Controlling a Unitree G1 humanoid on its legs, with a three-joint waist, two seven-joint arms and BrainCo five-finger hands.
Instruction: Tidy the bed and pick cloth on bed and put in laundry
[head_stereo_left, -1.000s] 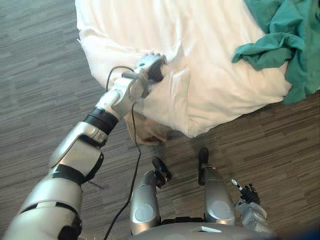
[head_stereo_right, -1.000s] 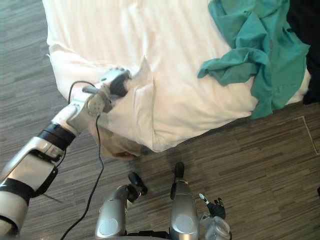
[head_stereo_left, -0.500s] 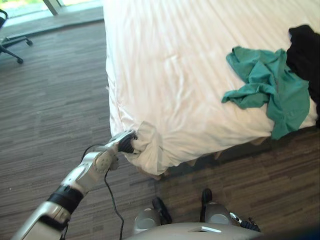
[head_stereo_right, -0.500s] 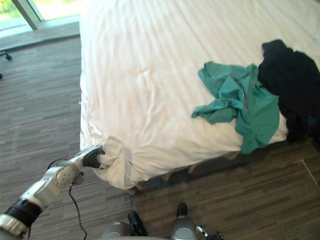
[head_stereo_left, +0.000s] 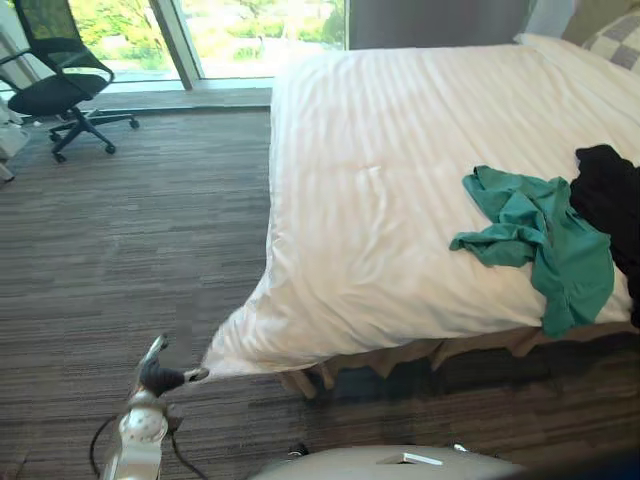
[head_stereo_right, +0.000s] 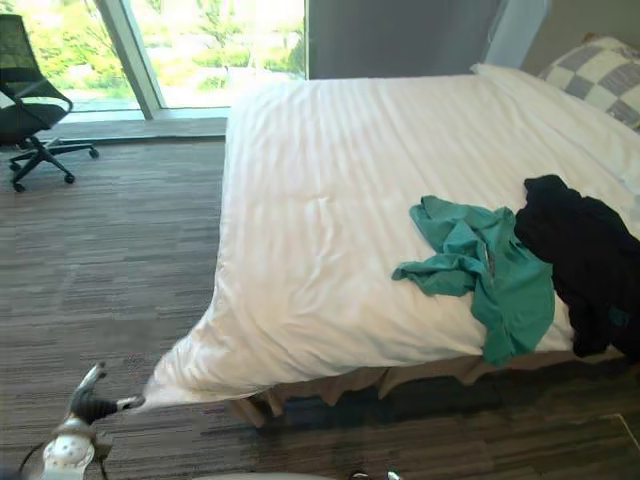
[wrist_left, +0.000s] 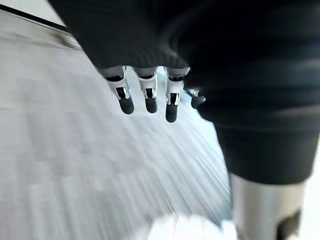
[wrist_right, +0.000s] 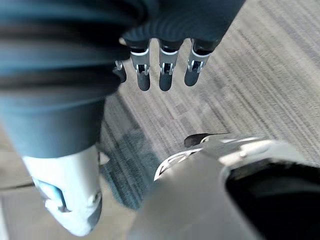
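While the left hand (head_stereo_left: 157, 378) pinches the taut corner of the white duvet (head_stereo_left: 380, 200) and the right hand (wrist_right: 165, 70) hangs slack, empty, pull low and evenly to flatten creases; green cloth (head_stereo_left: 545, 240) and black cloth (head_stereo_left: 605, 190) lie atop it, side by side.

I am working in a bedroom: a wide bed (head_stereo_right: 340, 160) under a striped white cover (head_stereo_left: 350, 270) takes up most of what I see. It has a checked pillow (head_stereo_right: 600, 75) at its head, and a green cloth (head_stereo_right: 480, 265) and a black cloth (head_stereo_right: 585, 260) lie crumpled on it. The floor (head_stereo_left: 130, 240) is grey streaked carpet, and a black office chair (head_stereo_left: 55, 85) on wheels stands by a tall window (head_stereo_right: 210, 40) with greenery outside.
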